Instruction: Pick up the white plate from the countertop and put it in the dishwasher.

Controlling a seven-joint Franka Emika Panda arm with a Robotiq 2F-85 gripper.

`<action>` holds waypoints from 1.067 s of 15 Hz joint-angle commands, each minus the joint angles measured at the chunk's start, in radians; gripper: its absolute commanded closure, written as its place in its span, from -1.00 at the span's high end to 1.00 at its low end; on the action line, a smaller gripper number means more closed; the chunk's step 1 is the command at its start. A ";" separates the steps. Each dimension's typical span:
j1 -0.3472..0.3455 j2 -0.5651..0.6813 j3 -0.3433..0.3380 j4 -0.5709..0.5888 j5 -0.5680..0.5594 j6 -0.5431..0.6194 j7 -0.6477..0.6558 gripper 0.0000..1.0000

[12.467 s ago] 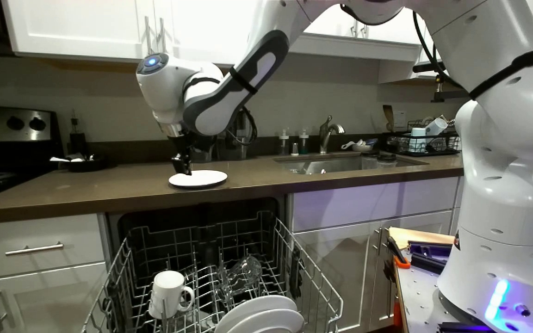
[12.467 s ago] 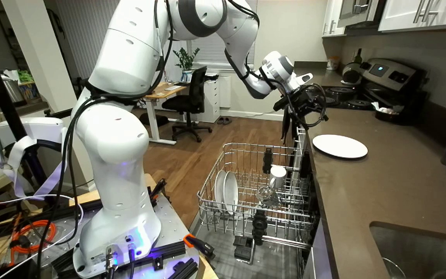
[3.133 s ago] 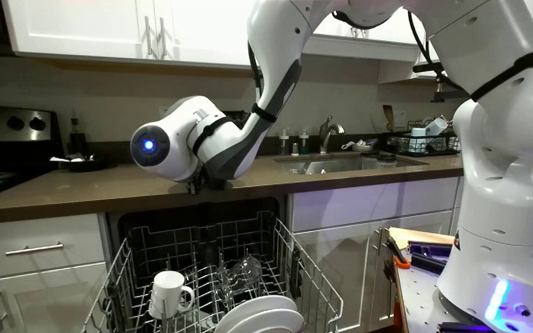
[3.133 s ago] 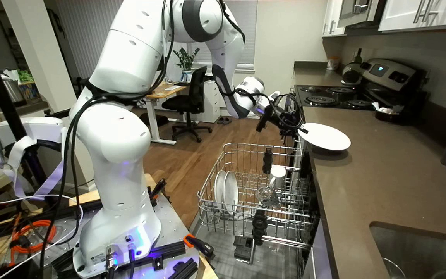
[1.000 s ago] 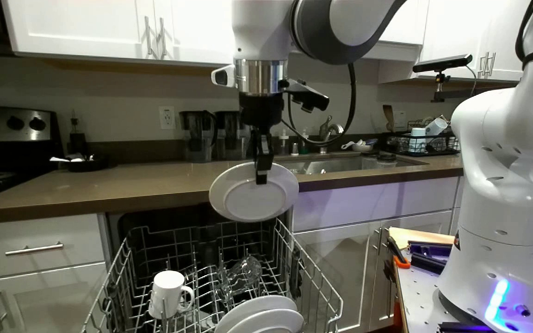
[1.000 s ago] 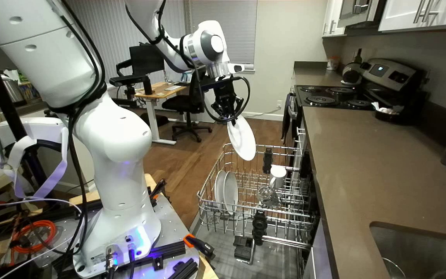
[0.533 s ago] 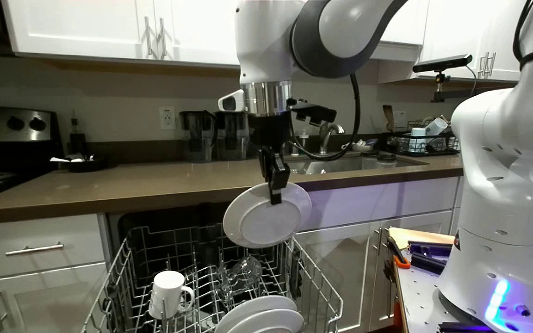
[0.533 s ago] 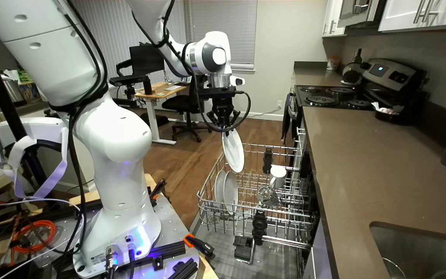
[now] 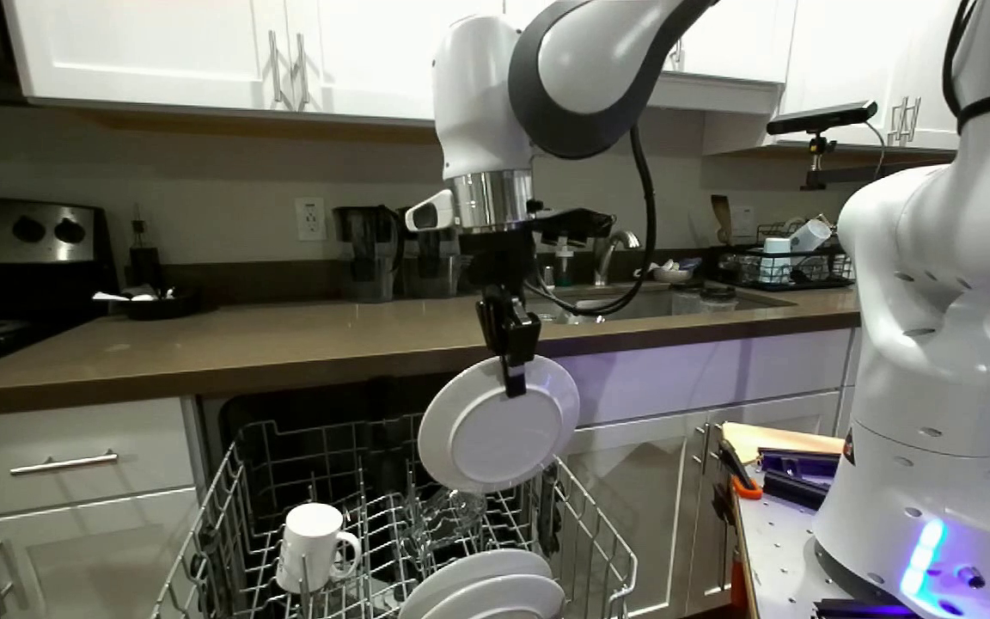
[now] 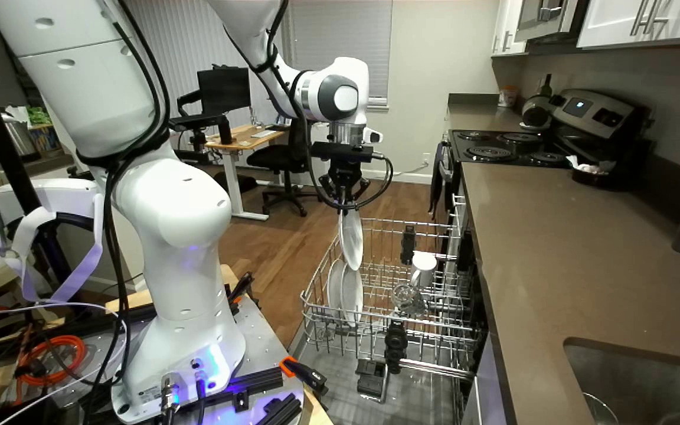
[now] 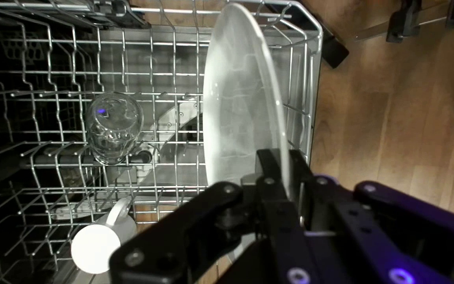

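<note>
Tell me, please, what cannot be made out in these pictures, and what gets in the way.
Lower parts of the racked plates: cut off by the bottom edge of an exterior view.
Part of the dishwasher rack: hidden in the wrist view by the held plate and the fingers.
Sink: partly cut off by the right and lower edges of an exterior view.
Stove display: too small to read in an exterior view.

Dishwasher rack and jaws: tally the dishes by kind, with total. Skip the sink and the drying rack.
Plates: 3 (the held white plate and two stowed plates)
Mug: 1
Clear glass: 1
Total: 5
</note>
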 commanded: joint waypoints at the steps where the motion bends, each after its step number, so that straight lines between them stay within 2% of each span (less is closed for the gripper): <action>1: -0.026 0.041 -0.003 0.048 0.070 -0.033 -0.096 -0.86; 16: -0.059 0.180 0.030 0.095 0.135 -0.023 -0.149 -0.86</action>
